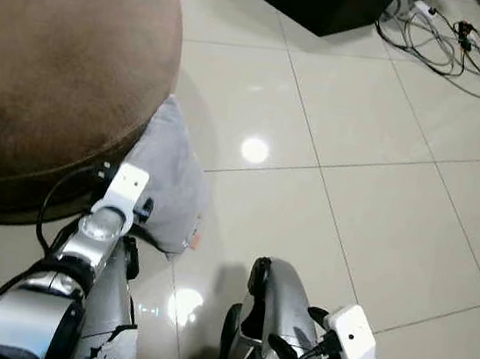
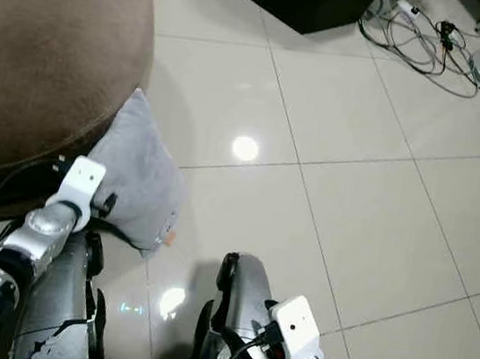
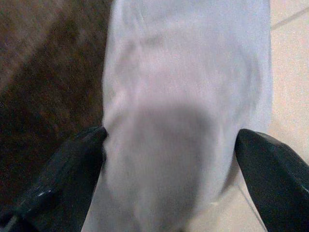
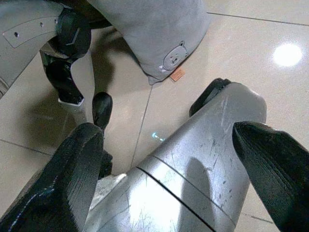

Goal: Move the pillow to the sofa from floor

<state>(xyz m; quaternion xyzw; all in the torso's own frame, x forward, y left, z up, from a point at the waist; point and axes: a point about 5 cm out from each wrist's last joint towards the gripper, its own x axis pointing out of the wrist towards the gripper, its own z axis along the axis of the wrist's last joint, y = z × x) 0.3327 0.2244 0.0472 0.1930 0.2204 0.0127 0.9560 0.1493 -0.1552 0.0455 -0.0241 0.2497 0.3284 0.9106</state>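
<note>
On your left, the brown sofa bulges out in a rounded, velvety mass, its fabric a soft short-napped plush, darker along the lower edge where it meets the floor. The grey pillow leans against that curved side, standing on the tiles with one corner low near the robot's legs. Its cover is a smooth, matte woven cloth; in the right wrist view you can make out a small bear outline printed near the corner and an orange tag at the seam.

Your left gripper sits right up at the pillow: the wrist view shows the two black fingers spread wide, one on the sofa side and one on the tile side, with the grey cloth lying between them. The fingers are parted and not squeezing the cloth.

Further right, your right gripper hangs low beside the robot's silver leg, well apart from the pillow. Its fingers are spread, holding nothing, the scratched metal shell showing between them.

The floor is glossy cream tile with thin grout lines, mirroring a ceiling light. Beyond it stand a black cabinet and a tangle of cables.
</note>
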